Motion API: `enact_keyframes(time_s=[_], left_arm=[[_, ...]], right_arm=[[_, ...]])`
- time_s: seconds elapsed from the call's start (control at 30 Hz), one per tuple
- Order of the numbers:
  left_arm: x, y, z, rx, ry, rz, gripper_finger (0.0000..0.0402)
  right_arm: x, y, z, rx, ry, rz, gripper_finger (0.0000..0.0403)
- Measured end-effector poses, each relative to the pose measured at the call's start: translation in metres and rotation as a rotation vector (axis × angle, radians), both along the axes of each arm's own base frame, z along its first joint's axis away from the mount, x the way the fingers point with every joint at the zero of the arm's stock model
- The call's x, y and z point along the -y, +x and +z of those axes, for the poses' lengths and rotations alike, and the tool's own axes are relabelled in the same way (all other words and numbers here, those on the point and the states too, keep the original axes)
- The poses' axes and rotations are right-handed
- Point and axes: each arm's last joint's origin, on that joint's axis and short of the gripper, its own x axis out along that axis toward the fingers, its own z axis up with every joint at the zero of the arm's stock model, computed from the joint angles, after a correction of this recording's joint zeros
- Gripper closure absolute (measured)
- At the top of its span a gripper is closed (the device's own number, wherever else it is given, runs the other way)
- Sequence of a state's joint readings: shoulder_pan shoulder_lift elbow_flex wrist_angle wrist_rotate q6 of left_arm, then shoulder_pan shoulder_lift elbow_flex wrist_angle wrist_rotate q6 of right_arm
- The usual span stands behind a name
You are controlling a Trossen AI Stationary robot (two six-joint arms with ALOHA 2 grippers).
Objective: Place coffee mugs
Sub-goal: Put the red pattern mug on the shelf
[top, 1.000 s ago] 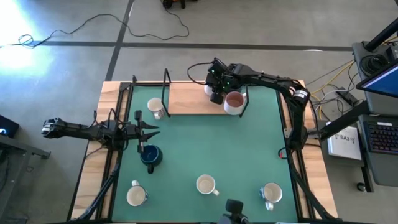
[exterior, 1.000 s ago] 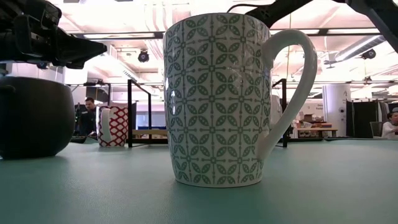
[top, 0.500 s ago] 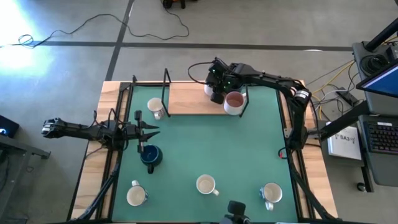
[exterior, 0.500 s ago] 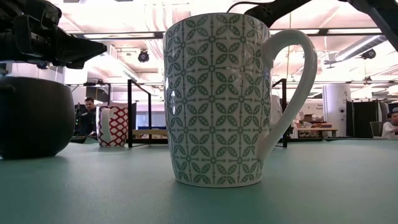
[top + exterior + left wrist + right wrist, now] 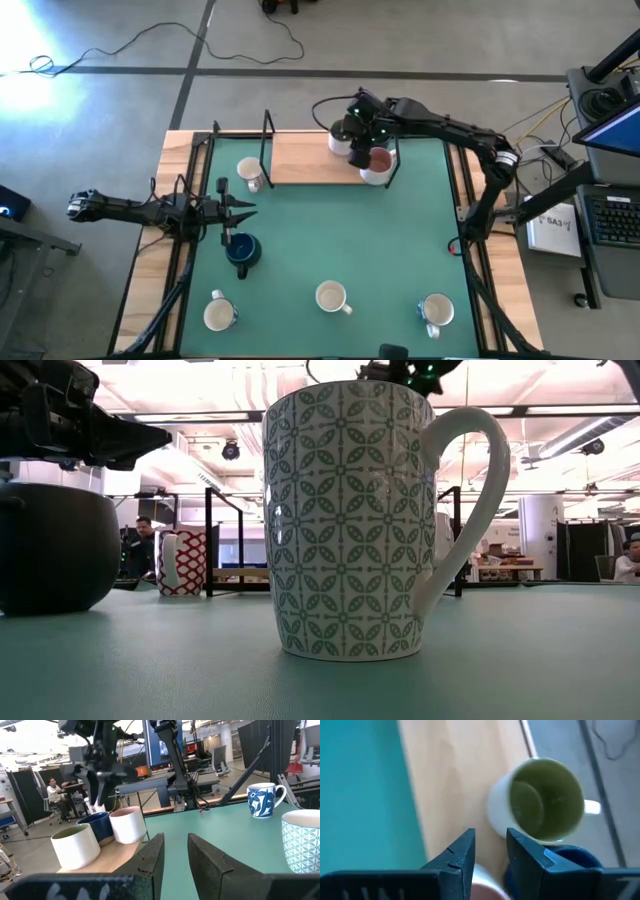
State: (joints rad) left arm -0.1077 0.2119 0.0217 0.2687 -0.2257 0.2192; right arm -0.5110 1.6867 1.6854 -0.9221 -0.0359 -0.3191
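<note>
The surface [image 5: 340, 240] is covered by a teal mat, with bare wood showing along its left and right edges. A light wooden board [image 5: 305, 158] lies at the mat's far edge, between two black metal uprights [image 5: 267, 135]. Beyond the surface is a grey floor [image 5: 120, 100] crossed by dark lines, and a thin black cable [image 5: 250, 28] snakes over it. To the right stand a laptop [image 5: 612, 130] and a keyboard [image 5: 612, 222] amid loose wires. In the room behind, a seated person [image 5: 54, 791] is at a desk, and ceiling lights [image 5: 330, 372] glow overhead.
</note>
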Motion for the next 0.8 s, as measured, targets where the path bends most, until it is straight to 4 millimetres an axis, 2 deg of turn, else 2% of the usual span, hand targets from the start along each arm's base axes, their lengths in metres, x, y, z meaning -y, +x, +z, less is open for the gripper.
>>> enact_keyframes(time_s=[0.17, 0.43, 0.63, 0.8], left_arm=[[0.0, 0.0, 0.0, -0.001, 0.0, 0.0, 0.0333], [0.0, 0.0, 0.0, -0.004, 0.001, 0.0, 0.0333], [0.0, 0.0, 0.0, -0.005, 0.001, 0.0, 0.0333], [0.0, 0.0, 0.0, -0.005, 0.001, 0.0, 0.0333]], right_arm=[[-0.016, -0.008, 0.018, 0.089, 0.114, 0.06, 0.0313], [-0.044, -0.02, 0.045, 0.158, 0.118, 0.096, 0.0314], [-0.067, -0.024, 0.053, 0.154, 0.14, 0.142, 0.0314], [-0.082, -0.023, 0.052, 0.12, 0.175, 0.182, 0.0314]])
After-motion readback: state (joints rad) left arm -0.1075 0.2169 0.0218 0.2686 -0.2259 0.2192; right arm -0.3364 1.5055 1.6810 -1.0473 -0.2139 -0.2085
